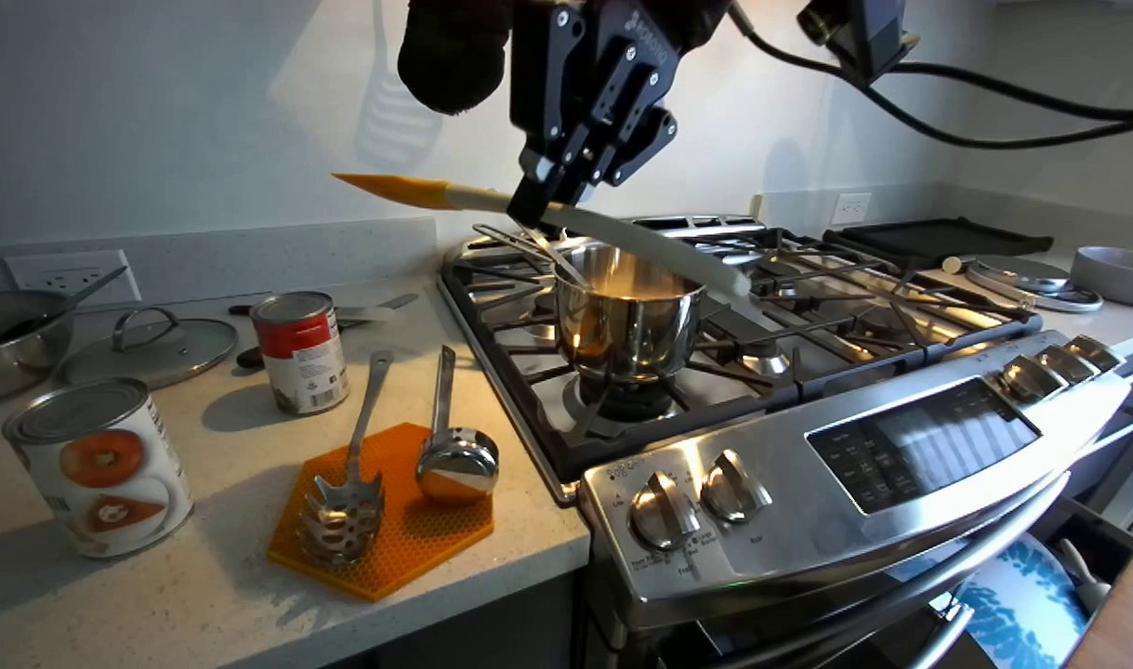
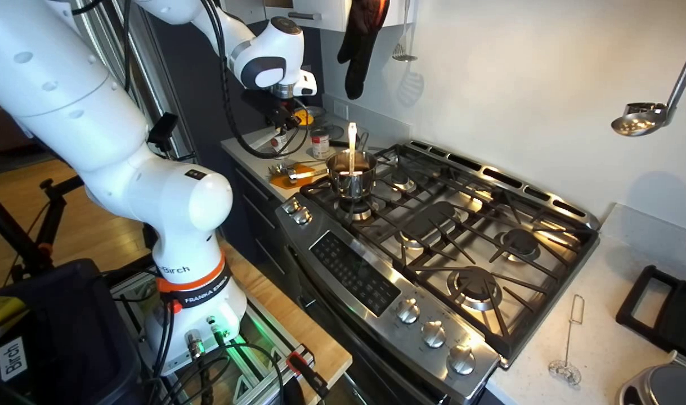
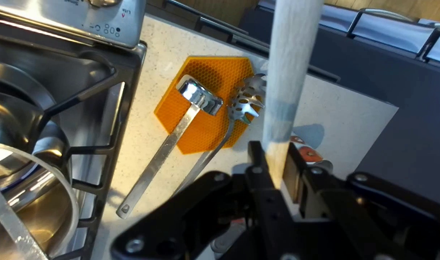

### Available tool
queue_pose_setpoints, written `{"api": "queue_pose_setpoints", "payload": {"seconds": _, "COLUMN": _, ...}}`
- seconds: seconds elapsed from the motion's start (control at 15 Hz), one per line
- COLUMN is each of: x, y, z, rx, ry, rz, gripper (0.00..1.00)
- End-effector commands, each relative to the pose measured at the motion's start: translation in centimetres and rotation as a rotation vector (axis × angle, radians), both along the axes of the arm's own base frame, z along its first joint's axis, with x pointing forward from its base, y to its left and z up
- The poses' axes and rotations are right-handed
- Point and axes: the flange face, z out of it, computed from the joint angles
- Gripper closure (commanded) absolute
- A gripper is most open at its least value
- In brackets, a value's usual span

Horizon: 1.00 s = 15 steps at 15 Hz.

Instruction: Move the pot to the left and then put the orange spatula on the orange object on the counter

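Orange spatula (image 1: 612,232) is airborne: gripper (image 3: 275,155) has its pale handle (image 3: 293,65) pinched, jaws narrow and snug on it. What matters: in the wrist view the orange mat (image 3: 205,131) lies up and left of the jaws, stove (image 3: 61,21) further left. So I'd shift stoveward, then lower. Long axis: in that view the handle crosses the counter (image 3: 349,115) edge and leaves at the top; blade (image 1: 399,190) points left in an exterior view. Snag: mat's occupied (ladle (image 3: 201,94) and slotted scoop (image 3: 245,99) both sit partly on it), so a flat, stable rest is doubtful. Pot (image 1: 626,330) stands at the stove's mat-side end; first half looks done.
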Motion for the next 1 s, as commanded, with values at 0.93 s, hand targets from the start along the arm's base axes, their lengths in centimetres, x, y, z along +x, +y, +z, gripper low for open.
{"api": "queue_pose_setpoints", "payload": {"seconds": 0.93, "x": 6.7, "y": 6.2, "z": -6.8, "rx": -0.164, "ry": 0.096, "rz": -0.395, "gripper": 0.82}}
